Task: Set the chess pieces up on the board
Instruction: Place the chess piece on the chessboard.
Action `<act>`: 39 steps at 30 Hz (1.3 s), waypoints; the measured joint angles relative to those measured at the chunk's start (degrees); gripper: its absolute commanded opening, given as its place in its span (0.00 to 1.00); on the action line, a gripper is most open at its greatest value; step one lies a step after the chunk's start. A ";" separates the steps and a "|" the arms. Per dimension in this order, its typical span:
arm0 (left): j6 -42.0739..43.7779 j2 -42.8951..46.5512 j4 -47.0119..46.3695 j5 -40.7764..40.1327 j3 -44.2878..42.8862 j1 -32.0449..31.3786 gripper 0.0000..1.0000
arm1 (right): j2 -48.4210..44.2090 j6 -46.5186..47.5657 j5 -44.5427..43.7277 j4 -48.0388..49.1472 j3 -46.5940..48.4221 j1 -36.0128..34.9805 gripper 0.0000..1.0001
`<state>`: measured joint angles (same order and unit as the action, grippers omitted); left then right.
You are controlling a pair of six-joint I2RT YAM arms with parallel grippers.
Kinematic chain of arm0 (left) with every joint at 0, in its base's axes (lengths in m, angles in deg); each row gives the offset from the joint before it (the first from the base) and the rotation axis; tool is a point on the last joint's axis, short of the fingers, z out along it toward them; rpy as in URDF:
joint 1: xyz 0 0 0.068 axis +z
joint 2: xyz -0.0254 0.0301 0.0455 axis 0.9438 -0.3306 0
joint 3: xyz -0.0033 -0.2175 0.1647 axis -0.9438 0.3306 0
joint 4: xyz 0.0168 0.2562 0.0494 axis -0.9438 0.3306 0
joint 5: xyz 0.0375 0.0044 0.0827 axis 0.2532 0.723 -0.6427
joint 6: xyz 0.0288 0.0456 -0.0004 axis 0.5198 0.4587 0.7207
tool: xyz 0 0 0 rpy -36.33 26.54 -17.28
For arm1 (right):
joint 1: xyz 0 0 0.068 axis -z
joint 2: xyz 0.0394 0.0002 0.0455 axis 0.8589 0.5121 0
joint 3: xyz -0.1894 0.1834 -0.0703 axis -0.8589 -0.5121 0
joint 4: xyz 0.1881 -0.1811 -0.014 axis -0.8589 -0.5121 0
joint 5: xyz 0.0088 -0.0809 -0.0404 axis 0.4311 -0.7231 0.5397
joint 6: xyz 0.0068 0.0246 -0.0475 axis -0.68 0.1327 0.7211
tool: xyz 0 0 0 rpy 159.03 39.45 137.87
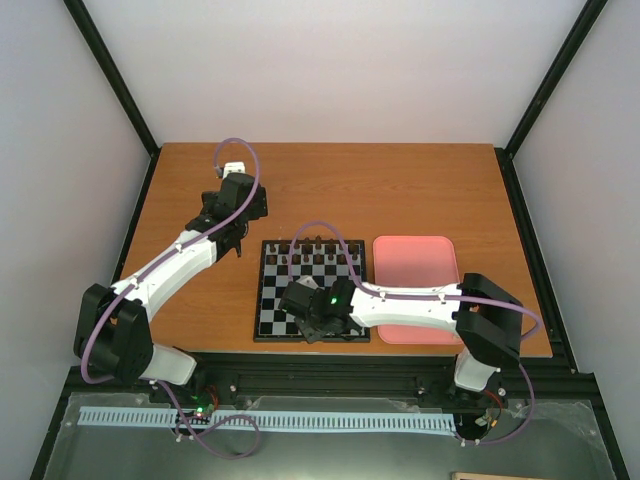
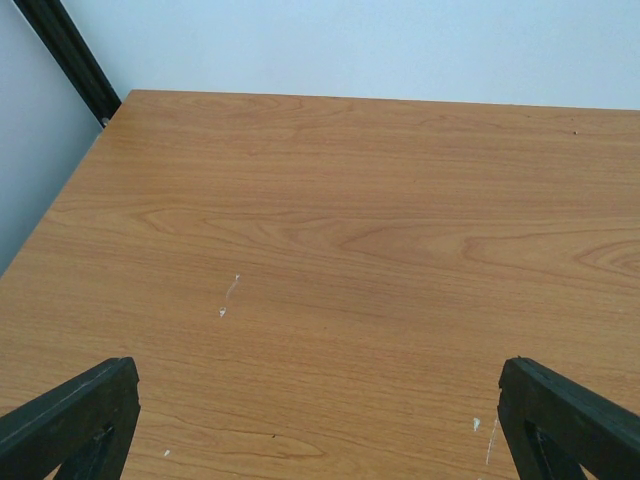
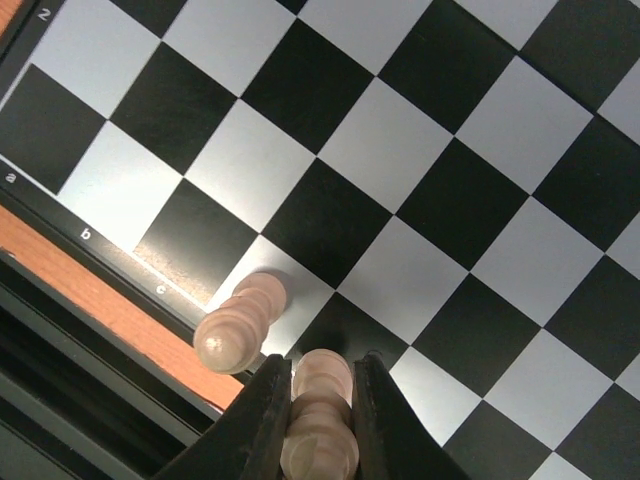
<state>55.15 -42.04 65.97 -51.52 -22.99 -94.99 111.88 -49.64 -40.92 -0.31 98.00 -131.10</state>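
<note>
Wood-grain tabletop (image 1: 400,190) between pale walls (image 1: 350,70) and black corner posts (image 1: 120,90); board (image 1: 272,310) at near centre, pink tray (image 1: 415,265) just right of it. Left end effector (image 1: 230,243) spread wide over bare wood at far left, holding nothing. Right end effector (image 3: 322,375) clamped on a pale chess piece (image 3: 322,420) at the board's near edge, just beside another pale piece (image 3: 240,320) standing on a white square. Dark pieces (image 1: 320,245) along the far row, too small to identify.

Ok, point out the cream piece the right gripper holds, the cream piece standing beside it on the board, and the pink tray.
held piece (image 3: 322,420): right wrist view, its ribbed middle.
standing piece (image 3: 243,320): right wrist view, its stem.
pink tray (image 1: 415,260): top view, bare far half.
</note>
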 measured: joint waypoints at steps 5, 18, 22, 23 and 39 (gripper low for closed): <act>0.00 -0.15 0.00 0.00 0.00 0.00 1.00 | 0.00 -0.61 -1.16 0.48 -0.96 -0.15 0.03; 0.00 -0.44 0.00 0.00 0.00 0.00 1.00 | 0.00 -0.68 -1.33 1.55 -2.14 -0.15 0.03; 0.00 -0.44 0.00 0.00 0.00 0.00 1.00 | 0.00 -0.70 -1.53 1.64 -2.16 -0.15 0.03; 0.00 -0.44 0.00 0.00 0.00 0.00 1.00 | 0.00 -0.70 -1.57 1.70 -2.16 -0.15 0.03; 0.00 -0.44 0.00 0.02 0.00 0.00 1.00 | 0.79 -0.70 -1.86 2.45 -2.16 -0.15 0.16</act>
<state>55.15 -42.48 65.97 -51.49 -22.99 -94.99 112.67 -50.34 -42.78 2.14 95.84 -131.25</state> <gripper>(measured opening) 0.998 0.138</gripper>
